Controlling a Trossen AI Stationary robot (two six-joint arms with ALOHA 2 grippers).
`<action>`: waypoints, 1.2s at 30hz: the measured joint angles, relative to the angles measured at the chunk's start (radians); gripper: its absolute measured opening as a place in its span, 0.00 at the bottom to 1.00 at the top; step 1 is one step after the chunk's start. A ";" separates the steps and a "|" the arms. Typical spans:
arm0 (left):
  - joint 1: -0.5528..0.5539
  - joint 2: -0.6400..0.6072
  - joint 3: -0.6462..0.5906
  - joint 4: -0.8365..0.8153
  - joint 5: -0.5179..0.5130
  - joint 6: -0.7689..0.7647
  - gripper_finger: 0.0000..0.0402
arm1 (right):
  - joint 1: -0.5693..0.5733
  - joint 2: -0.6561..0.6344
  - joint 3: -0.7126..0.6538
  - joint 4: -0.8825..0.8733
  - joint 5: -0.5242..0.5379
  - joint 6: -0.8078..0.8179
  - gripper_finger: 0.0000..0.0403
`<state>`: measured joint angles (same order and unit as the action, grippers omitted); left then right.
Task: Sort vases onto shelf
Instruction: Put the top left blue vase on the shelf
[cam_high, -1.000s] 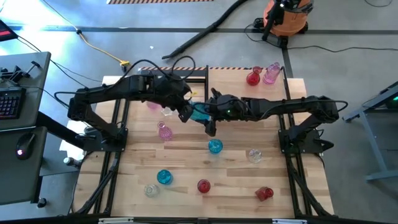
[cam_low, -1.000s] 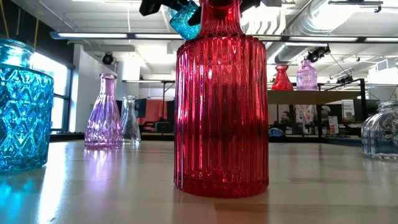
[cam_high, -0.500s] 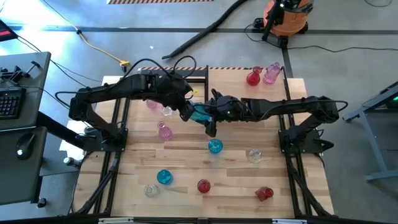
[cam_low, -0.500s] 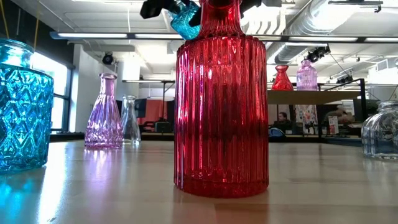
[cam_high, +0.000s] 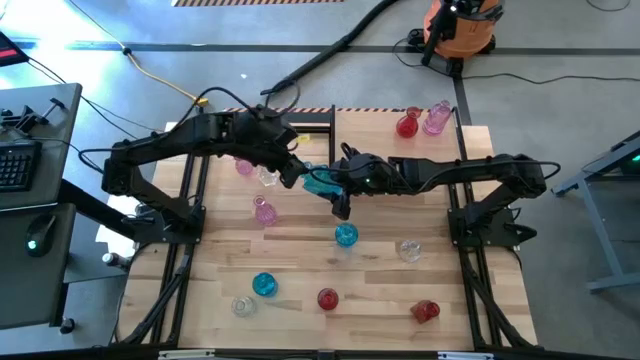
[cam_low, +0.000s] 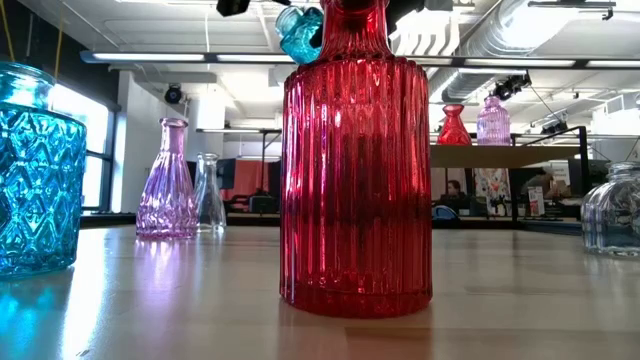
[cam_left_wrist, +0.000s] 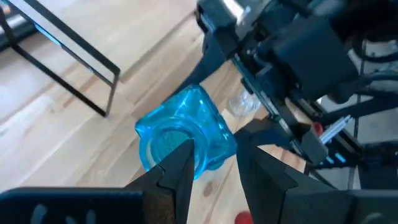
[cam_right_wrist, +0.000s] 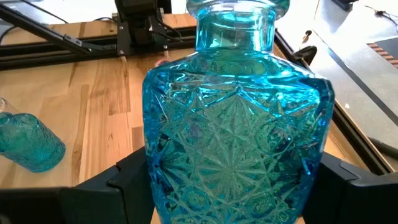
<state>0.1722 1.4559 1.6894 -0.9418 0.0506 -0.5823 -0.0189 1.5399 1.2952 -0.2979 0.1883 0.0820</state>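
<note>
Red ribbed vase (cam_low: 355, 180): upright on the worktop (cam_high: 300, 255), nearest the low camera.
Near-edge vases: red one (cam_high: 327, 298), second red one (cam_high: 425, 311), blue one (cam_high: 264, 284), small clear one (cam_high: 241, 306), all apart from each other.
Mid worktop: blue vase (cam_high: 346, 236), clear vase (cam_high: 408, 250), pink vase (cam_high: 263, 211).
Held blue vase (cam_high: 320, 181): lifted above the worktop centre, lying sideways.
Right gripper (cam_high: 332, 186): clamped on the held blue vase's cut-glass body, one finger each side.
Left gripper (cam_high: 291, 175): fingers (cam_left_wrist: 180, 171) apart, just beside the held vase's mouth, not gripping.
Far left: pink vase (cam_high: 243, 166) and clear vase (cam_high: 267, 177) under the left arm.
Shelf (cam_high: 470, 140): far right corner, red vase (cam_high: 406, 124) and pink vase (cam_high: 436, 117) on top.
</note>
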 joint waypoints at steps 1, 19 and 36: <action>0.000 -0.007 0.000 0.006 -0.009 0.000 0.28 | -0.001 -0.005 0.000 -0.003 -0.001 0.001 0.67; 0.000 -0.160 0.001 0.018 -0.072 0.142 0.28 | -0.081 -0.157 0.000 -0.006 0.160 0.132 0.67; 0.000 -0.279 0.001 0.001 -0.074 0.308 0.28 | -0.171 -0.241 0.000 -0.012 0.409 0.227 0.67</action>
<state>0.1719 1.1772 1.6903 -0.9408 -0.0235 -0.2747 -0.1902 1.2993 1.2953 -0.3099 0.5975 0.3092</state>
